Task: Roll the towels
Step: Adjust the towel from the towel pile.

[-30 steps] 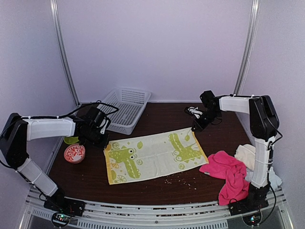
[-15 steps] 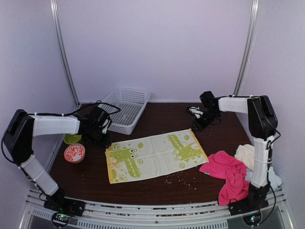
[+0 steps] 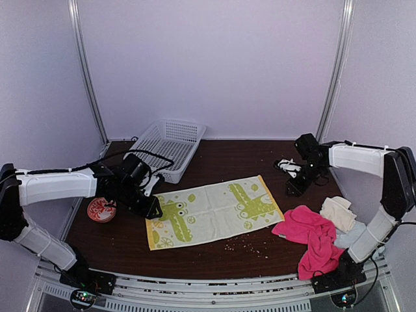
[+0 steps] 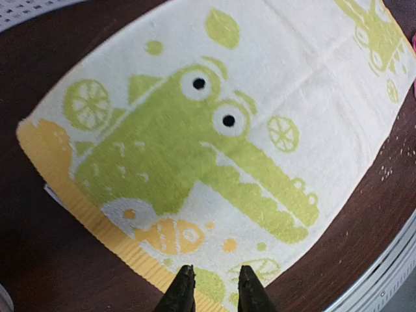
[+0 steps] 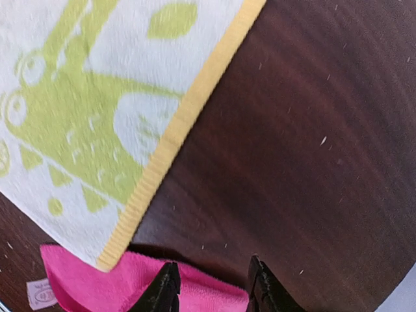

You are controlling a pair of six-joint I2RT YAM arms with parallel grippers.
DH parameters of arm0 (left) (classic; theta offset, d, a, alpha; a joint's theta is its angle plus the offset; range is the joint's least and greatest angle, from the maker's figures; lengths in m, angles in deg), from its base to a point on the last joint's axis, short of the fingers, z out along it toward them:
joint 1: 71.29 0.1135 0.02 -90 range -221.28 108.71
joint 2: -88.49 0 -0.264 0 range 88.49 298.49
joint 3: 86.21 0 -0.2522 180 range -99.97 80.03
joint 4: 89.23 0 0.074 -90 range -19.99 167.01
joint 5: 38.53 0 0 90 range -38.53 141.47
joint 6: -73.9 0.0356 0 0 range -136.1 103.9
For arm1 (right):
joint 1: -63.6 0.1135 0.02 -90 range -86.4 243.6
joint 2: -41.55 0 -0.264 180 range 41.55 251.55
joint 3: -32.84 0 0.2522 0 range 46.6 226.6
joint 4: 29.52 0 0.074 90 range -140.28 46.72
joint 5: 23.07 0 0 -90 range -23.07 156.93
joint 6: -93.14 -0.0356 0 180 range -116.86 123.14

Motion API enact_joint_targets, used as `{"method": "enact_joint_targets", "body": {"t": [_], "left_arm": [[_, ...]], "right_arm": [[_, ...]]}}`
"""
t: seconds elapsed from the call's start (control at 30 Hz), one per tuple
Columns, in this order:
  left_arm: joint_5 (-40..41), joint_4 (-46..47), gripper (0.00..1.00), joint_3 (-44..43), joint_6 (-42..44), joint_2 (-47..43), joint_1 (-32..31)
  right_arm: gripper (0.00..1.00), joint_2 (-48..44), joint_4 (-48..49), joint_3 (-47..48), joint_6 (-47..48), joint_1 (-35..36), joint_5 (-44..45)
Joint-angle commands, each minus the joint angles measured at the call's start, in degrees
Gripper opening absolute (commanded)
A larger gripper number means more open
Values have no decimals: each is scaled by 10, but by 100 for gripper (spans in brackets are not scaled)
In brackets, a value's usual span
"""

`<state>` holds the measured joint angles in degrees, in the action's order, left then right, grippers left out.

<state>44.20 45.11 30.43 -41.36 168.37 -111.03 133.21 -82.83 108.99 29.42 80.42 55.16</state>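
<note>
In the top view the lime-yellow towel [image 3: 211,211], printed with green crocodiles, lies spread flat at the centre of the dark table [image 3: 227,159]. The left gripper [image 3: 153,209] is at the towel's left end, over its yellow border, jaws a narrow gap apart with nothing between them. The right gripper [image 3: 296,188] is over bare table right of the towel's upper right corner, jaws spread and empty. The hot-pink towel [image 3: 309,234] lies crumpled at lower right, with the cream towel [image 3: 337,211] and the pale-blue towel [image 3: 351,234] just beside it towards the right edge
</note>
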Motion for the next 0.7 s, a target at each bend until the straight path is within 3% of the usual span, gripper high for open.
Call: {"method": "enact_joint_targets", "body": {"t": [0.0, 0.2, 0.47, 0.57, 0.67], "left_arm": [[-42, 14, 21, 31, -24, 10, -6], [-53, 55, 20, 56, -30, 35, -8], [-57, 57, 20, 79, -35, 42, -11], [-80, 57, 20, 88, -38, 42, -16], [-85, 57, 19, 87, -42, 45, -27]], "right_arm": [[36, -23, -49, -59, 61, -7, 57], [34, -17, -81, -118, 117, -8, 75], [31, -68, -129, -185, 164, -7, 192], [33, -92, -151, -176, 192, -7, 206], [35, -103, -170, -120, 203, -8, 160]]}}
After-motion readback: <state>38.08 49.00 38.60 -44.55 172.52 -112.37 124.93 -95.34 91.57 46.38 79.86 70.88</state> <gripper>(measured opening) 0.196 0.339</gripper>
